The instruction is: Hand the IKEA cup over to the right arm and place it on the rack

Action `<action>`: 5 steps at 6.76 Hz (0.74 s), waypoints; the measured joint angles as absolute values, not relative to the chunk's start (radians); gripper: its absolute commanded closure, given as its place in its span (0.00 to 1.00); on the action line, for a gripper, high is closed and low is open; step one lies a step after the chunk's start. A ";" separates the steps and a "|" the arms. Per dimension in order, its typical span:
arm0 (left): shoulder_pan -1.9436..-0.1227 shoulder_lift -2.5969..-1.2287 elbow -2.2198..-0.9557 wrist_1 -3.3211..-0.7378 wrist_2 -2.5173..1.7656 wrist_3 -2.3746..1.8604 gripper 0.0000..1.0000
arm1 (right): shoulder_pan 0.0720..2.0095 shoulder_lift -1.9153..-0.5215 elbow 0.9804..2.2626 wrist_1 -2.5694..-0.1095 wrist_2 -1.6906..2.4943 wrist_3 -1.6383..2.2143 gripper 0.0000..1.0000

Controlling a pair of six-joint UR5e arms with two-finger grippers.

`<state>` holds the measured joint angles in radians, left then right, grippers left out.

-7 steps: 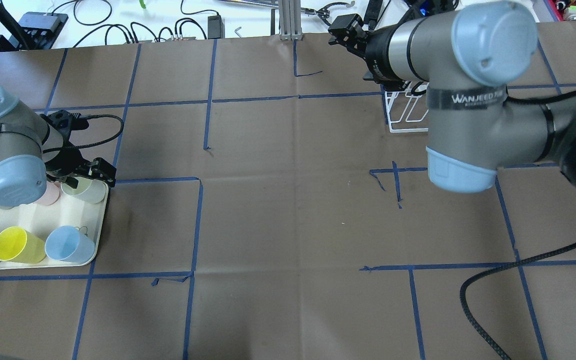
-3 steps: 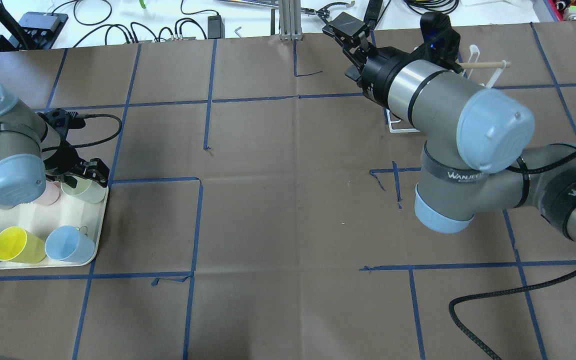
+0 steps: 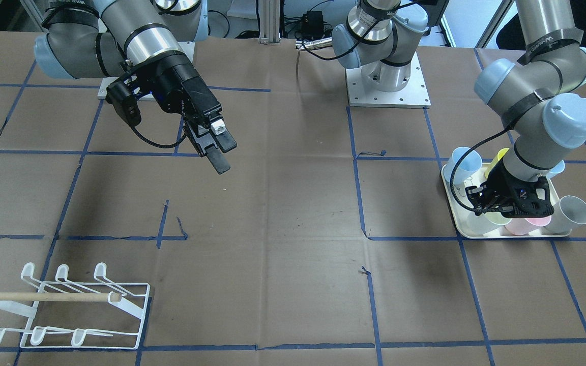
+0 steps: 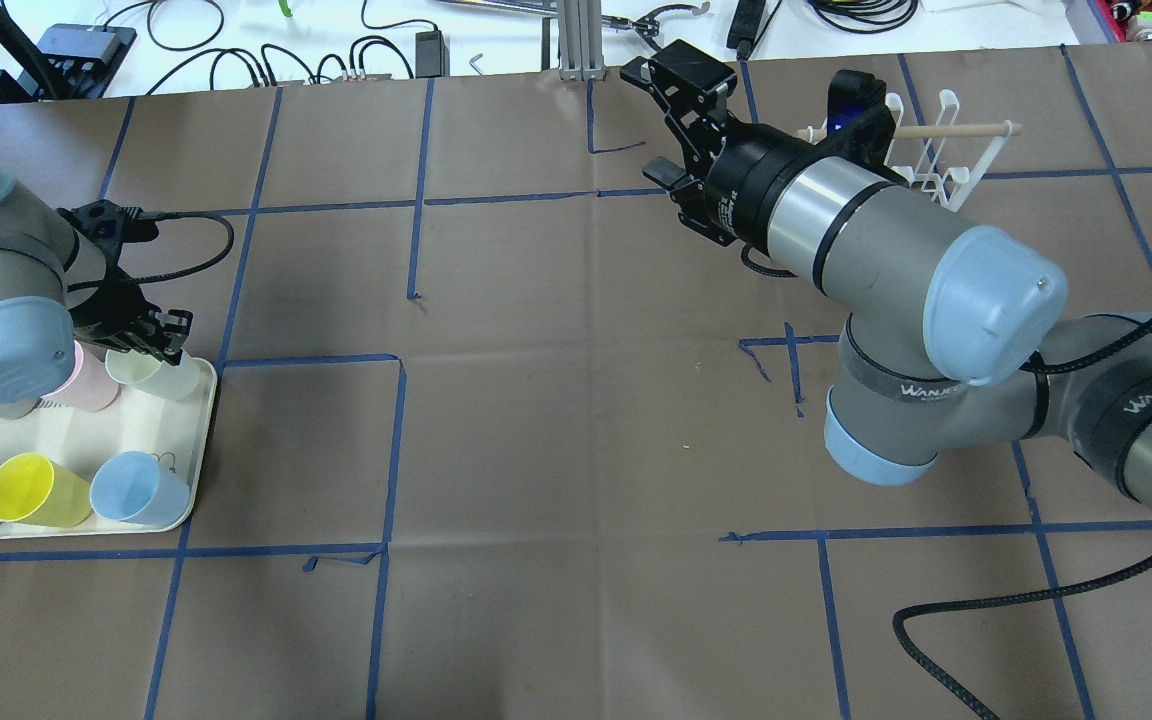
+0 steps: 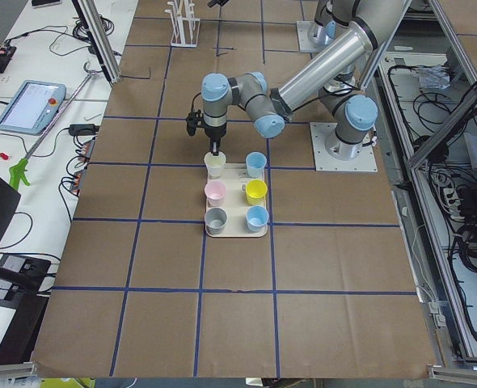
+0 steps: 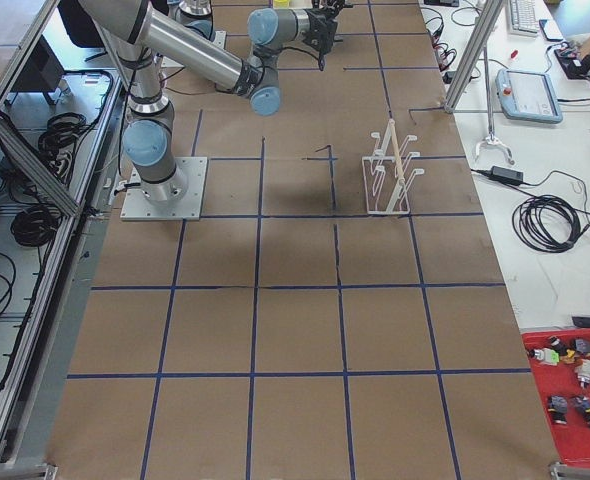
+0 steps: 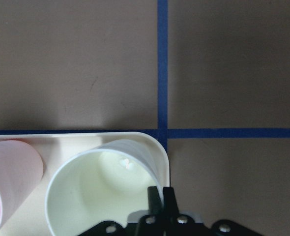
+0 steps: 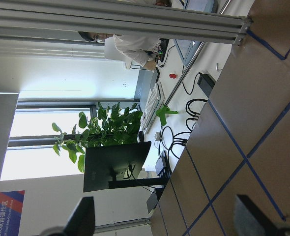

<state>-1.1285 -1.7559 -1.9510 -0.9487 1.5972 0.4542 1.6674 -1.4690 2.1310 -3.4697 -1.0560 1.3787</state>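
On tray (image 4: 46,432) corner, pale green cup (image 7: 86,196), rim pinched between left jaws

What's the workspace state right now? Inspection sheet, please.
Surface: brown paper with a blue tape grid, lying flat.
Job's things: six cups on the tray; the pale green cup is under the left claw; rack has no cup on it.
Clutter: nothing seen.
Claws: left claw looks shut on the pale green cup's rim; right claw is open, empty and in the air.
Cables: black braided cable hangs above the paper, right side.
Surroundings: bench with loose cables beyond the paper; red bin of small parts.
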 measured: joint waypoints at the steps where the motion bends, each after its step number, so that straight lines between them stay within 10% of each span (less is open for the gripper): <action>1: -1.130 -1.731 -1.888 -1.042 1.597 0.454 1.00 | 1.667 -1.469 2.132 -3.471 -1.056 1.379 0.00; 5: -1.181 -1.730 -1.464 -1.549 1.540 0.446 1.00 | 1.667 -1.462 2.133 -3.471 -1.054 1.374 0.00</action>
